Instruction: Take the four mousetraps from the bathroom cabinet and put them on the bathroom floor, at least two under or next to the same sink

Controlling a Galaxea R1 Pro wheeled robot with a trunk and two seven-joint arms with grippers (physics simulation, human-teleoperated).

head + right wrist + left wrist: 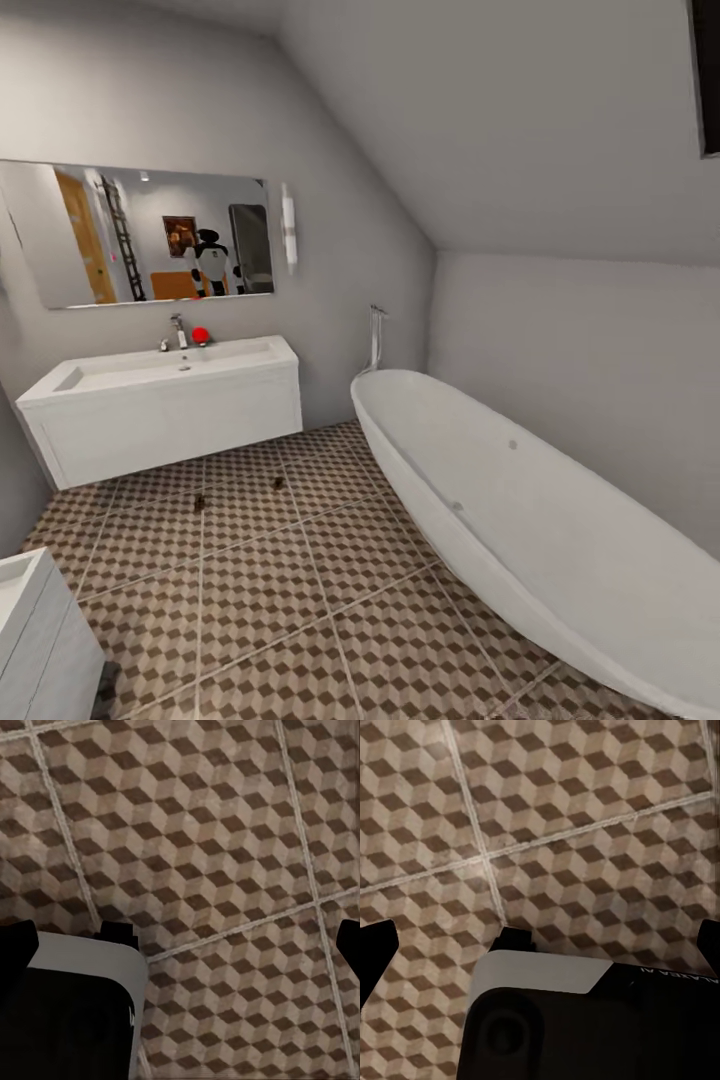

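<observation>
Two small brown flat mousetraps (278, 484) (199, 502) lie on cube-patterned tiled bathroom floor (260, 590), just before wide white boxy sink (165, 405). Both grippers: fingers spread apart, empty, over tiles. Judgement: two traps remain; turn toward cabinet, steer clear of bathtub (520, 510).

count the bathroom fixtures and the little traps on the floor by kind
sink: 2
bathtub: 1
mirror: 1
small dark things on the floor by the sink, probably mousetraps: 2
total: 6
</observation>
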